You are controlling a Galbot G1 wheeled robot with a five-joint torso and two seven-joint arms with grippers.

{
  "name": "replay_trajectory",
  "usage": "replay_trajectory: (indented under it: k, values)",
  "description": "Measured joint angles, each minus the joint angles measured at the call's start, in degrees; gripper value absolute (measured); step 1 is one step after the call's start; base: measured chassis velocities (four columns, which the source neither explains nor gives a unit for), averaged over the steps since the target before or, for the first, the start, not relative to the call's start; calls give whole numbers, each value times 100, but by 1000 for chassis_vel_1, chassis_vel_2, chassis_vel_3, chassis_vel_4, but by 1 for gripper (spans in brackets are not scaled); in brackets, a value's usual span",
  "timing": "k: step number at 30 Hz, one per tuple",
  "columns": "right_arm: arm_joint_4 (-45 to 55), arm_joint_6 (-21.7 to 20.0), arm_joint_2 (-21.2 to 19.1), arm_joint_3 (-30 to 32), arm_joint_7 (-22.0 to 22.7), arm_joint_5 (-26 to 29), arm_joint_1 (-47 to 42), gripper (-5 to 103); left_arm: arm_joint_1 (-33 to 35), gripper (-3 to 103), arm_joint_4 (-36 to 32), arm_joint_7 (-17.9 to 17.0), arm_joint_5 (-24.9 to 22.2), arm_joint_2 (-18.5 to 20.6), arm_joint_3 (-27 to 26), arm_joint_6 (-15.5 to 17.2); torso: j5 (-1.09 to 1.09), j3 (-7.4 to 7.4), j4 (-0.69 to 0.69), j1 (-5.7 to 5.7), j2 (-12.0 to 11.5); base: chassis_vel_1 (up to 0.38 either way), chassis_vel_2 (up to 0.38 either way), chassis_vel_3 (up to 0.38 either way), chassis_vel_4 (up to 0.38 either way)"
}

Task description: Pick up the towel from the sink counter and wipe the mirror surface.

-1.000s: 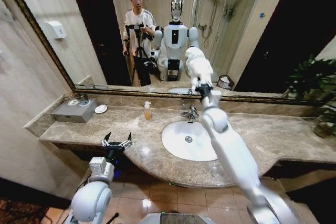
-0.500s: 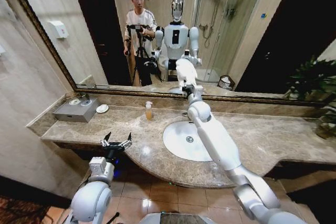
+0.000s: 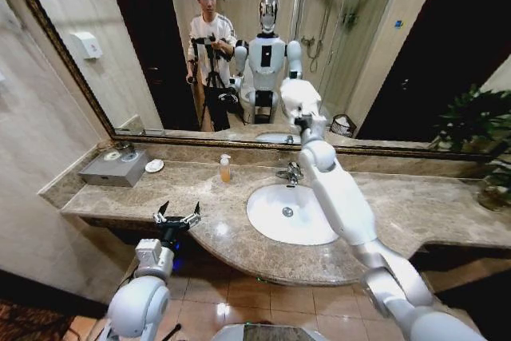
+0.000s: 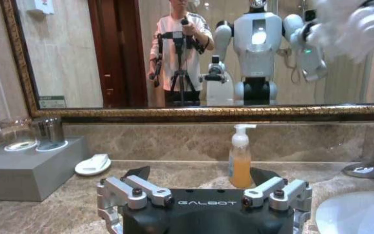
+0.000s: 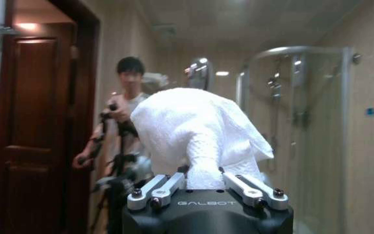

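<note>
My right gripper (image 3: 304, 120) is raised against the mirror (image 3: 383, 53), above the tap, and is shut on the white towel (image 3: 300, 97). In the right wrist view the towel (image 5: 196, 129) bulges out from between the closed fingers of the right gripper (image 5: 203, 179), pressed toward the glass. The left wrist view catches the towel (image 4: 359, 27) as a blurred white wad on the mirror (image 4: 109, 53). My left gripper (image 3: 177, 215) hangs open and idle at the front edge of the sink counter (image 3: 415, 205), seen close up as the left gripper (image 4: 203, 181).
On the counter stand an orange soap bottle (image 3: 224, 168), a chrome tap (image 3: 291, 172) behind the white oval basin (image 3: 263, 221), a small white dish (image 3: 154, 165) and a grey box (image 3: 113, 168) with glasses. A plant (image 3: 479, 141) stands at the far right.
My right arm swept the towel left across the mirror, then back to the right and slightly up. The left arm has stayed where it was.
</note>
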Motion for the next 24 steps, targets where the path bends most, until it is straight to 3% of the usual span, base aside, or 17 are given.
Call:
replay_trajectory:
  k: [5,11,17,24]
  values:
    - [-190,21,310,-89,9,-199,-329,14,0,100,0,0,0,0,-1,0,0,0,0,0,0,0,0,0,0]
    - [-249,24,-49,142,64,-63,-701,14,0,100,0,0,0,0,0,0,1,1,-7,0,0,0,0,0,0]
    - [-258,26,-443,259,116,119,-289,14,0,100,0,0,0,0,-1,0,2,1,-7,0,0,0,0,0,0]
    - [-117,55,-201,-153,192,19,-64,14,0,100,0,0,0,0,-1,0,1,1,-2,0,0,0,0,0,0]
